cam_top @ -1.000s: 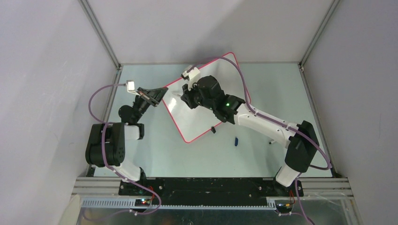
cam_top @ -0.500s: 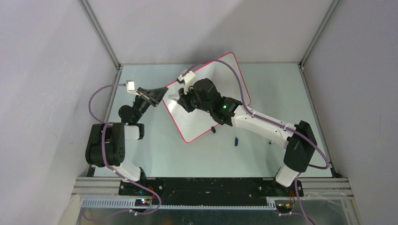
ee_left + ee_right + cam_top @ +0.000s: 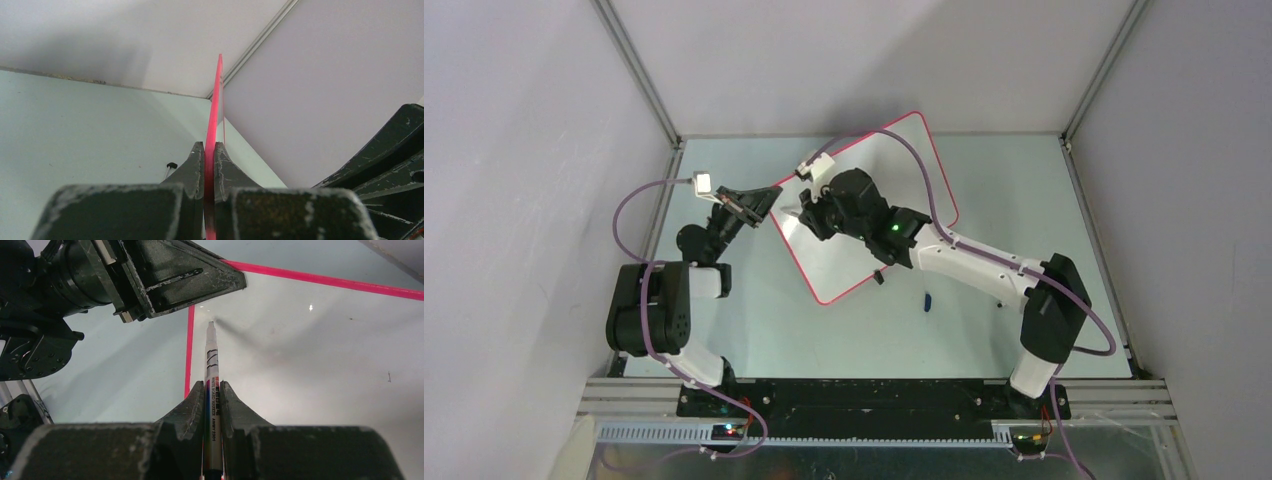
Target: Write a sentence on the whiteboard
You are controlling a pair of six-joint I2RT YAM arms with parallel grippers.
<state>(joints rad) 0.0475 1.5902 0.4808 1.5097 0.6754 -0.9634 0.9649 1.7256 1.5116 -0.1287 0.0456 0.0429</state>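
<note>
top view: whiteboard (image 3: 844, 268) is held askew above the table (image 3: 1024, 200), centre-back. My left gripper (image 3: 762, 203) is at its left corner and my right gripper (image 3: 808, 212) is over that end.
left wrist: my left fingers (image 3: 192, 162) are clenched on the red-pink rim, with the board edge-on between them.
right wrist: I'm clamping a marker (image 3: 212, 360), tip at the board's corner. Can't tell contact, and I see no sentence.
handling: the board looks thin, stiff, light and glossy, so it probably slides under pen pressure. Pinch the rim, stay off the face.
</note>
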